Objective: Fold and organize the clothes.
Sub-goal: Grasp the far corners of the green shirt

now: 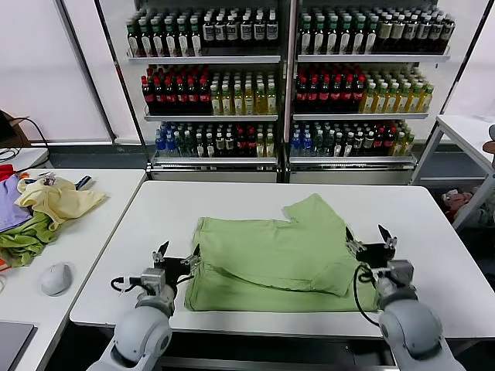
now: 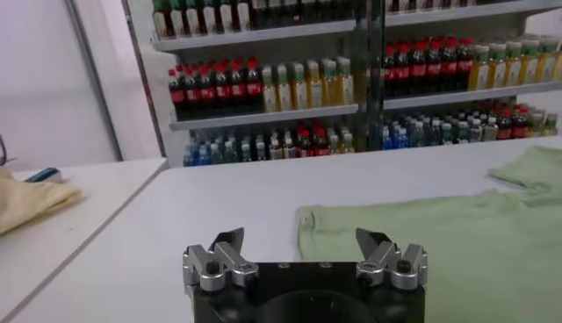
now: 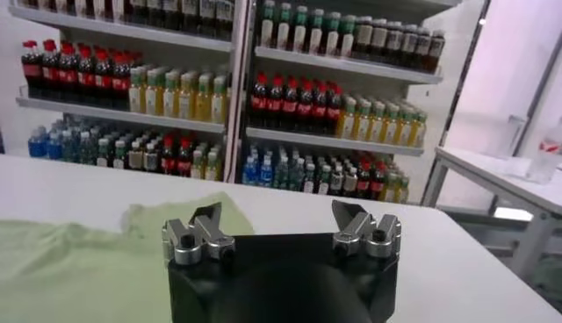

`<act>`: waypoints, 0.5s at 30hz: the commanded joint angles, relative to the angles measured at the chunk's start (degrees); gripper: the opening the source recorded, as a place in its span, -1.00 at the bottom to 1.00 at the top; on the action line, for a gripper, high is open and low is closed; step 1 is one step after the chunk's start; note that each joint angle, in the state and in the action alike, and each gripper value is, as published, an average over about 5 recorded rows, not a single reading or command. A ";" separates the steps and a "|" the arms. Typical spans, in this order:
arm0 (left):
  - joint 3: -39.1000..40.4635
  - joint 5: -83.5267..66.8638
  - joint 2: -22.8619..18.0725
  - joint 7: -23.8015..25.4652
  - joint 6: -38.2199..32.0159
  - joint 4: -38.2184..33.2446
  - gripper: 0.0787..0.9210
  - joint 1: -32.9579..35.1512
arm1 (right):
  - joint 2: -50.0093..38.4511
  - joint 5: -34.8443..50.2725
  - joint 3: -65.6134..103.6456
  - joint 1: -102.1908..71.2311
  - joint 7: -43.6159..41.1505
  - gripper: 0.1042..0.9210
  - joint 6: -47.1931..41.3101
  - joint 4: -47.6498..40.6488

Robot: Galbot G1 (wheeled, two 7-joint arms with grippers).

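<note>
The light green T-shirt [image 1: 272, 259] lies partly folded in the middle of the white table [image 1: 429, 224]. The left gripper [image 1: 177, 255] sits at its left edge, fingers wide apart, holding nothing. The right gripper [image 1: 368, 239] sits at the right edge, also spread wide and empty

The white table [image 1: 232, 197] lies bare on every side of the green T-shirt [image 1: 271, 259], so there is open room to reach along its far edge and both ends. The left gripper [image 1: 177, 255] and right gripper [image 1: 368, 239], jaws spread, flank the shirt. The bottle shelves [image 1: 286, 85] stand well behind.
</note>
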 commanded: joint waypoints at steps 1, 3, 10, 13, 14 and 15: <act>7.19 -2.35 -2.55 -0.40 -0.06 19.16 0.77 -18.73 | 1.00 1.46 -9.41 21.30 0.26 0.76 -1.04 -22.41; 7.87 -2.40 -3.37 -0.37 -0.13 21.54 0.77 -20.71 | 2.03 1.06 -10.92 24.23 0.01 0.76 -1.01 -26.00; 9.49 -2.43 -5.92 -0.26 -0.89 30.94 0.77 -26.56 | 5.38 -0.43 -13.44 31.12 -0.79 0.76 -0.58 -37.12; 9.85 -2.39 -6.38 -0.16 -1.33 34.04 0.77 -28.07 | 6.80 -0.89 -13.85 33.25 -1.25 0.76 0.00 -42.45; 9.93 -2.39 -6.45 -0.13 -1.41 34.77 0.77 -28.37 | 7.23 -1.01 -13.90 33.80 -1.44 0.76 0.14 -43.91; 10.00 -2.42 -6.48 -0.10 -1.41 35.42 0.77 -28.62 | 7.68 -1.10 -13.94 34.31 -1.65 0.76 0.21 -45.17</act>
